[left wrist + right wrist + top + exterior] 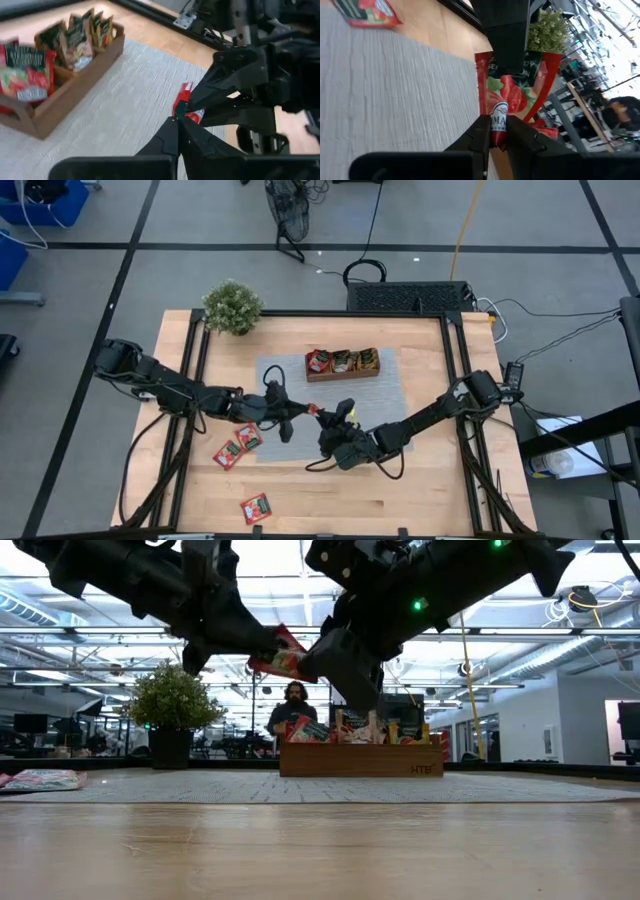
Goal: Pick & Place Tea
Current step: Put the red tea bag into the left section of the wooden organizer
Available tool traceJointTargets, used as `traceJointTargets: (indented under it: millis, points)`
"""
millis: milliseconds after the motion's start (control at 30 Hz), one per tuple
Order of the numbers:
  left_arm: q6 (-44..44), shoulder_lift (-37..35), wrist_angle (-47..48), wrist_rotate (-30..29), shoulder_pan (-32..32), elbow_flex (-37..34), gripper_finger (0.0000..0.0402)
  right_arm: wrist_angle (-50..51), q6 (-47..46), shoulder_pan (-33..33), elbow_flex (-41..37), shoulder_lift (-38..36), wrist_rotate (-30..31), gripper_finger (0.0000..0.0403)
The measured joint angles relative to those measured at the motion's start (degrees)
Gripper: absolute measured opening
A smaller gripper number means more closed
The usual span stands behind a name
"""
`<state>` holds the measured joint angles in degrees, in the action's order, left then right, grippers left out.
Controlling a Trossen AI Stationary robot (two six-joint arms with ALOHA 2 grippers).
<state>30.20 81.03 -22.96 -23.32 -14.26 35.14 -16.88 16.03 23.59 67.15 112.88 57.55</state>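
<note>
One red tea packet (312,410) hangs in the air over the grey mat (290,455), between my two grippers. My left gripper (301,411) reaches it from the left and is shut on it. My right gripper (323,419) meets it from the right and is also shut on it. The low view shows the packet (285,655) well above the table. Behind it stands the wooden tray (343,376), with several packets upright in its compartments. Three more red packets (240,445) (256,507) lie flat on the table at the near left. My left gripper pinches the packet's end (183,106) that faces the left arm between its two fingers, coming nearly level from the table's left. The packet is lifted clear of the mat. My right gripper pinches the packet's opposite edge (498,120), at the pale label, between its two fingertips (481,131). It comes nearly level from the table's right. The packet stands clear of the mat, spanning the gap to the other gripper.
A potted plant (232,307) stands at the far left corner. Black rails (195,380) run along the table's left and right sides. In the low view a person (293,705) shows in the room behind the tray.
</note>
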Motion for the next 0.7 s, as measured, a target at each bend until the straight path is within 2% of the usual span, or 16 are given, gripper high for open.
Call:
traceJointTargets:
  millis: [233, 333, 433, 567, 700]
  points:
    - [-12.59, -4.16, 2.53, -1.90, 1.84, 0.00, 0.0005, 3.81, -6.66, 1.29, 0.29, -0.24, -0.66, 0.0045]
    - [-14.71, -6.33, 2.43, -5.88, 4.72, 0.20, 0.0004, 6.88, -10.31, 2.07, -0.28, -0.02, -8.61, 0.0059]
    - [-15.79, -7.76, 4.03, -4.67, 7.36, 0.11, 0.0004, 8.22, -13.81, 1.62, -0.08, -1.00, -15.63, 0.0081]
    - [-20.04, -8.92, 7.97, 0.49, 11.84, 1.78, 0.0003, 14.63, -14.22, 0.93, -0.13, -3.13, -14.17, 0.0108]
    - [-22.77, -6.92, 25.41, 4.49, 16.50, 9.55, 0.0002, 21.95, -16.79, 0.57, -0.10, -8.25, -9.41, 0.0124]
